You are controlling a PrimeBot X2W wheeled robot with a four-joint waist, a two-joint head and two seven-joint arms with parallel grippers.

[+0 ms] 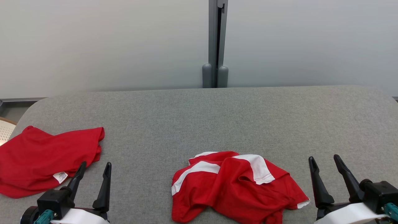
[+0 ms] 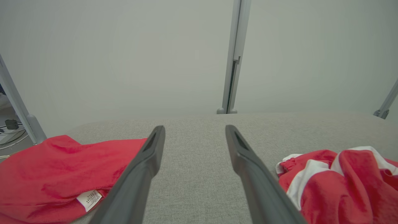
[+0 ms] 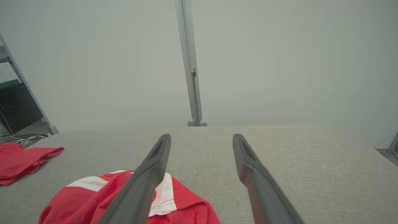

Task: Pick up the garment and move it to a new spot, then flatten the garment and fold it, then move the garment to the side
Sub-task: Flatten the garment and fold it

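Plainly, left pincer [image 1: 95, 164] and right pincer [image 1: 324, 157] gape wide, empty, flanking the crumpled red-and-white garment [image 1: 236, 186].

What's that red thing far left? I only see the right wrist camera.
Observer: A plain red cloth garment, rumpled on the grey fabric table, with a white care label at its near edge.
Kid: Where's my other gripper?
Observer: The left gripper sits open beside that label, holding nothing.
Kid: And my stripy shirt?
Observer: The crumpled red-and-white shirt lies on the table between the left gripper and the right gripper.
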